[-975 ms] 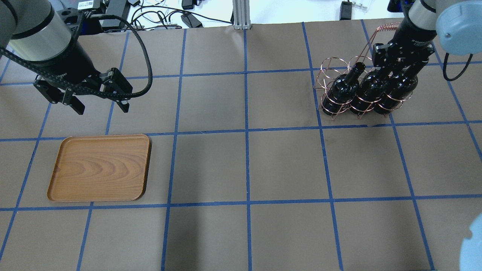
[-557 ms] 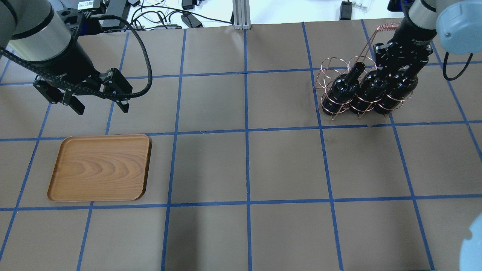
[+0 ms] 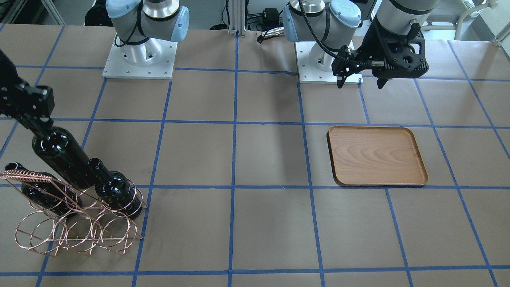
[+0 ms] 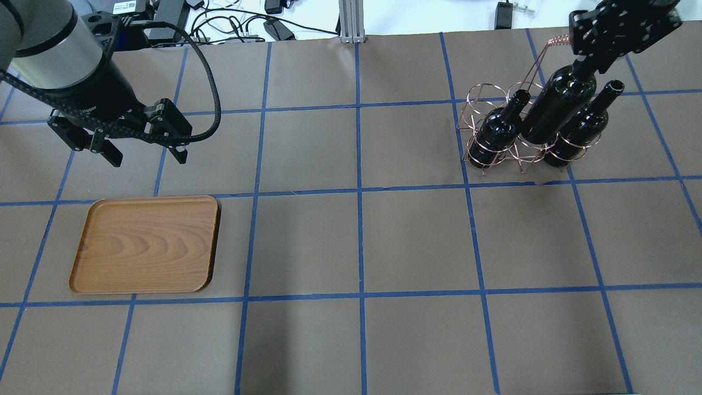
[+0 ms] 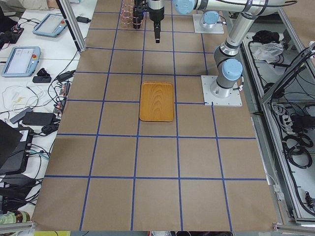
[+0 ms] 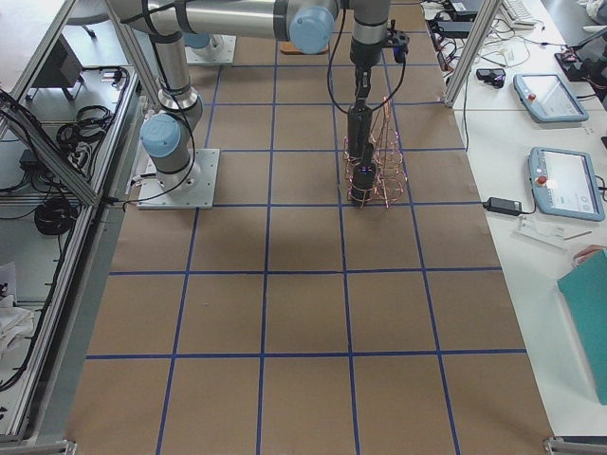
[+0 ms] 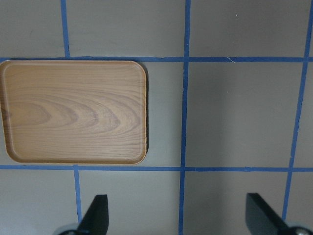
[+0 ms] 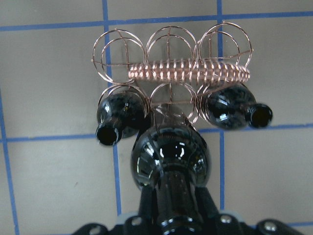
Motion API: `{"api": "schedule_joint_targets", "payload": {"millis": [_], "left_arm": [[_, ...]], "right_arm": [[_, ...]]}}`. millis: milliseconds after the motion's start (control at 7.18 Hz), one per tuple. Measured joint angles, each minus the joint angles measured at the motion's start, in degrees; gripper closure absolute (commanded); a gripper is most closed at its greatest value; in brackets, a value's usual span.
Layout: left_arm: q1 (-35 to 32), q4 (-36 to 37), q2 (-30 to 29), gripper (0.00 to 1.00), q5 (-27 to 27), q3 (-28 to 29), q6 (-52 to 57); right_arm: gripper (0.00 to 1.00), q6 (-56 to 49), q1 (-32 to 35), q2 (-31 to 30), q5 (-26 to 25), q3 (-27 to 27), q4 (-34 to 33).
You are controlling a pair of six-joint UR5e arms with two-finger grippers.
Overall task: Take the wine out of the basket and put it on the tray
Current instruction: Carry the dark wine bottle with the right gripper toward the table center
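My right gripper (image 4: 588,61) is shut on the neck of the middle wine bottle (image 4: 555,107) and holds it upright, raised above the copper wire basket (image 4: 560,39). The bottle's base hangs over the basket's middle slot. Two other dark bottles (image 4: 496,129) (image 4: 581,129) lean in the outer hoops. The front-facing view shows the held bottle (image 3: 59,155), my right gripper (image 3: 36,122) and the basket (image 3: 28,174). The right wrist view looks down on the held bottle (image 8: 170,156). The wooden tray (image 4: 145,244) lies empty at the near left. My left gripper (image 4: 148,158) hangs open just behind it.
Brown paper with a blue tape grid covers the table (image 4: 362,241). Cables and a metal post (image 4: 349,22) lie beyond the far edge. The two arm bases (image 3: 139,52) (image 3: 322,59) stand on the robot's side.
My right gripper has risen with the middle bottle, drawing it up out of its hoop. The left arm and the tray have not moved.
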Motion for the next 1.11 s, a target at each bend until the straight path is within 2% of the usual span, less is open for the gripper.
{"api": "schedule_joint_targets", "payload": {"millis": [279, 418, 557, 836, 1115], "left_arm": [[0.0, 0.1, 0.0, 0.0, 0.0, 0.0, 0.0], [0.0, 0.2, 0.0, 0.0, -0.1, 0.0, 0.0], [0.0, 0.3, 0.0, 0.0, -0.1, 0.1, 0.0], [0.3, 0.6, 0.1, 0.0, 0.0, 0.5, 0.0], [1.0, 0.9, 0.3, 0.0, 0.6, 0.6, 0.9]], "right_arm": [[0.99, 9.2, 4.6, -5.3, -1.7, -1.5, 9.6], [0.99, 16.5, 9.9, -6.8, -1.4, -1.1, 12.3], [0.98, 23.9, 16.6, -6.6, -0.7, -0.1, 12.2], [0.97, 39.2, 29.9, -2.4, 0.1, 2.8, 4.3], [0.97, 48.5, 37.5, 4.0, 1.5, 4.2, -4.5]]}}
